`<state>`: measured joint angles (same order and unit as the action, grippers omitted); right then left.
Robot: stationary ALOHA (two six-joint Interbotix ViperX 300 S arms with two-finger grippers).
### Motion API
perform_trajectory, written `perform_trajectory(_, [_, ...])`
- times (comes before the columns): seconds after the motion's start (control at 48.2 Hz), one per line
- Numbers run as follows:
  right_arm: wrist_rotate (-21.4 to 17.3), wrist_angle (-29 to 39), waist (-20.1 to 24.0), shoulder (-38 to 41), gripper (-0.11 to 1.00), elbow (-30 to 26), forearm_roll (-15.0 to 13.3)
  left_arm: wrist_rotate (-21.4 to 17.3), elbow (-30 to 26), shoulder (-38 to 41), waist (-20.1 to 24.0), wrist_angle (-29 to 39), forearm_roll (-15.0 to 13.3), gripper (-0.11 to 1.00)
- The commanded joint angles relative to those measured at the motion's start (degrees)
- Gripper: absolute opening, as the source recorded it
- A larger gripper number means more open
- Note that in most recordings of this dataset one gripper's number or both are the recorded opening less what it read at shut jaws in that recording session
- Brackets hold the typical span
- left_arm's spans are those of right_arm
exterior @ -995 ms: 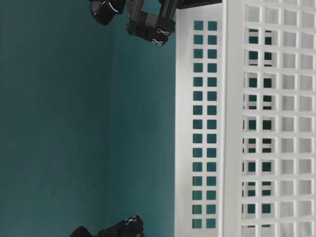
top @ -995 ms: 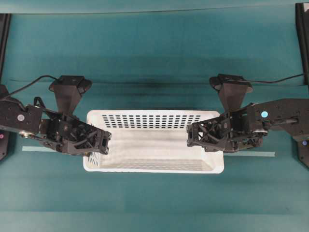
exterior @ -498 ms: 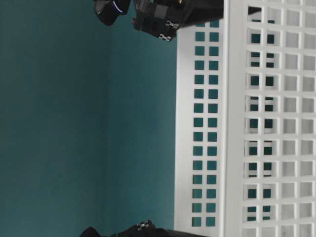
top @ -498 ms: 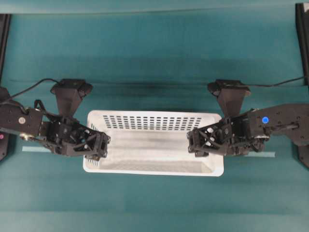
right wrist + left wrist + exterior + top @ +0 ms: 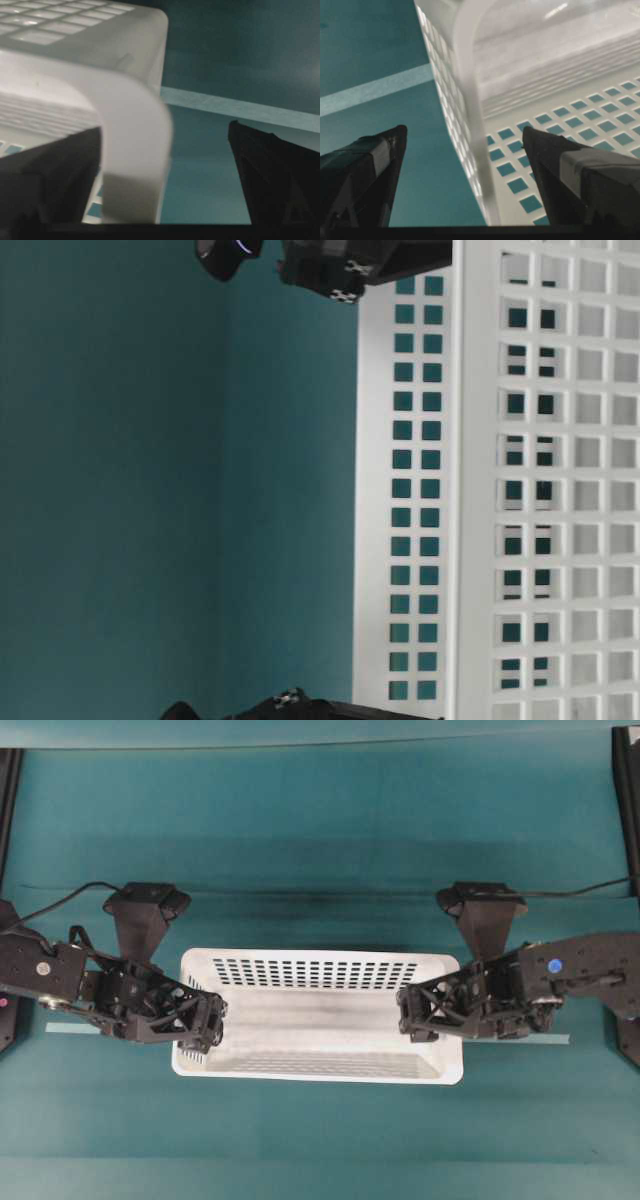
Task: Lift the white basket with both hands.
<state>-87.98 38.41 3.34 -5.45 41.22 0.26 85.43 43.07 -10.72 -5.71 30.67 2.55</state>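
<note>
Overhead exterior view: one white basket [image 5: 318, 1013], rectangular, with slotted walls and a solid floor, is set on the teal counter [image 5: 320, 840] near its centre, long sides running left to right. A pale tape strip [image 5: 540, 1039] on the counter is seen passing beneath the basket.

Left gripper [image 5: 203, 1024]: positioned at the basket's left short end, over the rim. In the left wrist view its jaws are shown spread apart, released, with the rim and end wall [image 5: 470, 115] standing between them; one finger [image 5: 367, 175] is outside over the counter, the other [image 5: 580, 175] inside the basket. No contact with the rim can be made out.

Right gripper [image 5: 417, 1013]: positioned at the right short end, reaching over the rim into the basket. In the right wrist view its jaws are likewise spread and released, astride the rolled rim [image 5: 135, 150]; one finger [image 5: 50, 170] lies on the basket side, the other [image 5: 275, 170] outside above the counter.

Table-level view: the basket's wall [image 5: 410, 490] is recorded close up, with black parts of the arms at the top and bottom edges.
</note>
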Motion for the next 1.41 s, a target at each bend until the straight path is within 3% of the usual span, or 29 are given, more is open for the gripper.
perform_trajectory(0.0, [0.09, 0.79, -0.62, -0.88, 0.97, -0.62, -0.09, -0.09, -0.97, -0.79, -0.18, -0.26, 0.18, 0.93])
perform_trajectory(0.228, [1.49, 1.76, -0.79, -5.45, 0.97, -3.43, -0.09, -0.70, -1.67, -5.98, -0.09, 0.79, 0.18, 0.93])
perform_trajectory(0.498, [2.55, 8.70, -1.41, -14.33, 0.97, -4.31, -0.18, -1.76, -1.58, -15.64, 0.35, 1.76, 0.18, 0.93])
perform_trajectory(0.663, [4.66, 7.03, -1.58, -18.90, 0.97, -4.04, -0.53, -4.48, -1.14, -21.27, 0.35, 1.14, 0.18, 0.93])
perform_trajectory(0.85, [11.51, -5.71, -1.85, -23.20, 0.97, -0.97, -3.25, -11.34, 0.44, -26.98, 0.35, -2.37, 0.18, 0.93])
perform_trajectory(0.995, [17.05, -15.12, -2.02, -26.81, 0.97, 1.58, -3.87, -15.03, 1.58, -30.67, 0.44, -5.19, 0.09, 0.93])
perform_trajectory(1.14, [23.64, -21.18, -2.29, -30.67, 0.97, 3.78, -3.96, -22.32, 1.76, -34.37, 0.44, -8.26, 0.18, 0.92])
perform_trajectory(1.286, [33.93, -23.73, -2.11, -34.72, 0.97, 5.54, -4.22, -32.08, 2.02, -37.79, 0.44, -10.55, 0.18, 0.92])
perform_trajectory(1.389, [41.84, -25.05, -2.29, -37.35, 0.97, 6.33, -4.66, -37.00, 2.20, -39.81, 0.44, -10.55, 0.18, 0.92])
